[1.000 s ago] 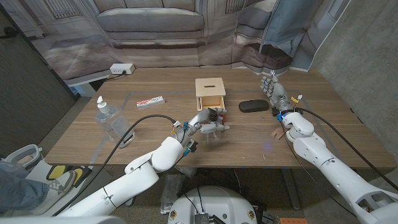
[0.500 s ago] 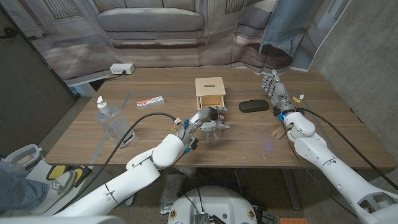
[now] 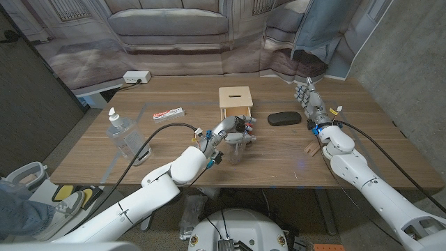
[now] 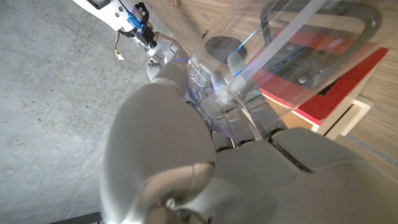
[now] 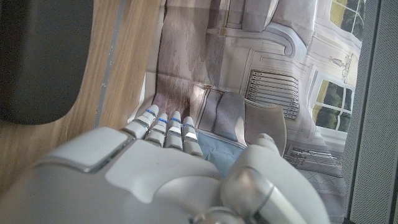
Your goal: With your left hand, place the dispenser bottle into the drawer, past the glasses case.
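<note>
- The left robot hand (image 3: 235, 132) sits just in front of the small wooden drawer box (image 3: 235, 100) near the middle of the worktop (image 3: 279, 153); its fingers are closed round a clear dispenser bottle (image 3: 237, 148).
- In the head view the bottle hangs tilted beneath the hand, its clear body over the wood in front of the box; whether it touches the worktop cannot be told.
- In the left wrist view the bottle (image 4: 292, 56) shows close up: clear plastic with a pale tube running through it, held against the hand's fingers (image 4: 236, 62).
- Through the bottle's wall that same view shows the drawer (image 4: 336, 93) pulled out, with a red front and light wooden sides.
- The glasses case (image 3: 283, 118), dark and oblong, lies on the worktop to the robot's right of the drawer box, apart from it.
- The right robot hand (image 3: 306, 97) stands near the far right part of the worktop, just beyond the glasses case, fingers straight and close together, holding nothing.
- In the right wrist view its fingers (image 5: 168, 130) reach toward the printed backdrop (image 5: 261, 62).
- A second clear pump bottle (image 3: 120, 132) stands upright on the left part of the worktop, well apart from the left hand.
- A flat red-and-white packet (image 3: 168, 113) lies beyond that bottle, and a white power strip (image 3: 136, 77) sits at the far left edge.
</note>
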Available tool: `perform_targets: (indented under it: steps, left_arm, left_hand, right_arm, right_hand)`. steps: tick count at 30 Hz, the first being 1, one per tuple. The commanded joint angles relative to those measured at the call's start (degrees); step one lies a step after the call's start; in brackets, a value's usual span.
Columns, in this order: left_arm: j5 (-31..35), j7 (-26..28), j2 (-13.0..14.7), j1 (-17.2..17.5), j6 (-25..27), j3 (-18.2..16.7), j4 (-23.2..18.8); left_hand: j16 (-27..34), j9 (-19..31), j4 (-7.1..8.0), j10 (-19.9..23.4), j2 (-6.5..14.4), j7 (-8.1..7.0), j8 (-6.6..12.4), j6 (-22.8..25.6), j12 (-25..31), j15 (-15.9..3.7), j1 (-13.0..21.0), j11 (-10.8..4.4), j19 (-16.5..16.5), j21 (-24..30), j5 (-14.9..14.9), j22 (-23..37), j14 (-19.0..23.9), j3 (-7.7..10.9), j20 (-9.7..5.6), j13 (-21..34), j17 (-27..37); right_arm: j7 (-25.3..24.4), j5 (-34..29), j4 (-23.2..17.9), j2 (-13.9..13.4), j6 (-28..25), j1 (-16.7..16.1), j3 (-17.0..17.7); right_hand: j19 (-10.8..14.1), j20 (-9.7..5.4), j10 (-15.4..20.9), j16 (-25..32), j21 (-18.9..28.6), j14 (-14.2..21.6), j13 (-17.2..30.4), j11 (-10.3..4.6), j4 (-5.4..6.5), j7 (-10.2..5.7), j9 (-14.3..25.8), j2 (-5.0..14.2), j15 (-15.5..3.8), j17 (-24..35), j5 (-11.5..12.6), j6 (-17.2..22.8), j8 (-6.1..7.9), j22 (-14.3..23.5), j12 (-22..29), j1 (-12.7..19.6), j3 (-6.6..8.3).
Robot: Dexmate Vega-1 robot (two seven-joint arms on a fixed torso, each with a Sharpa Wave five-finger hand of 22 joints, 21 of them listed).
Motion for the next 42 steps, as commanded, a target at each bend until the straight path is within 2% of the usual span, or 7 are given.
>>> perform_targets:
  steps: [1, 19, 33, 42]
  left_arm:
    - [-1.2, -0.7, -0.1, -0.8, -0.5, -0.1, -0.1]
    - [-0.8, -0.2, -0.9, -1.8, -2.1, -0.1, 0.0]
    - [-3.1, -0.1, -0.6, -0.4, -6.9, -2.0, -0.1]
    - [-3.0, 0.6, -0.8, 0.5, -7.7, -2.7, -0.9]
  left_hand:
    - [0.4, 0.2, 0.29, 0.6, 6.2, 0.0, 0.6, 0.8, 0.5, -0.63, 6.7, 0.11, 0.4, 0.4, 0.2, 0.1, 0.7, 0.29, 0.15, 0.2, 0.3]
    - [0.9, 0.8, 0.76, 3.1, 6.3, -0.36, 1.59, 3.3, 1.4, -1.19, 7.2, -0.49, 1.7, 2.4, 0.2, 0.2, 3.0, 0.9, -0.31, 0.8, 1.2]
    - [0.7, 1.0, 1.29, 3.3, 6.3, -0.5, 1.68, 3.5, 1.4, -1.17, 6.6, -0.74, 1.5, 2.9, 0.2, 0.1, 3.1, 0.94, 0.02, 1.0, 1.6]
    - [0.7, 1.2, 1.55, 3.6, 6.2, -0.61, 1.74, 3.7, 1.4, -1.06, 6.2, -0.68, 1.5, 3.3, 0.1, 0.0, 3.5, 0.97, 0.1, 1.2, 1.8]
  right_arm:
    - [-0.2, 0.1, -0.7, -0.3, 0.4, -0.6, 0.5]
    - [-0.5, 0.4, -2.0, -1.0, 0.9, -1.7, 1.4]
    - [0.0, 0.2, -2.2, -1.1, 0.5, -1.1, 1.0]
    - [0.5, 0.2, -1.6, -0.8, 0.3, -0.6, 0.6]
  right_hand:
    - [0.3, 0.2, 0.5, 0.2, -0.2, 0.5, 0.3, -0.03, -0.08, -0.25, 0.2, 0.56, 0.0, 0.3, -0.2, 0.0, 0.14, 0.2, -0.2, 0.1, -0.17]
    - [0.2, 0.18, 0.5, 0.2, -0.2, 0.5, 0.3, -0.1, -0.11, -0.29, 0.2, 0.61, -0.08, 0.3, -0.2, 0.0, 0.15, 0.2, -0.3, 0.1, -0.27]
    - [0.2, 0.17, 0.6, 0.2, -0.2, 0.5, 0.3, -0.05, -0.14, -0.25, 0.2, 0.66, -0.03, 0.3, -0.2, 0.0, 0.15, 0.2, -0.2, 0.1, -0.35]
    - [0.2, 0.17, 0.5, 0.1, -0.2, 0.5, 0.3, -0.11, -0.16, -0.2, 0.2, 0.67, -0.02, 0.3, -0.2, 0.0, 0.15, 0.2, -0.3, 0.1, -0.4]
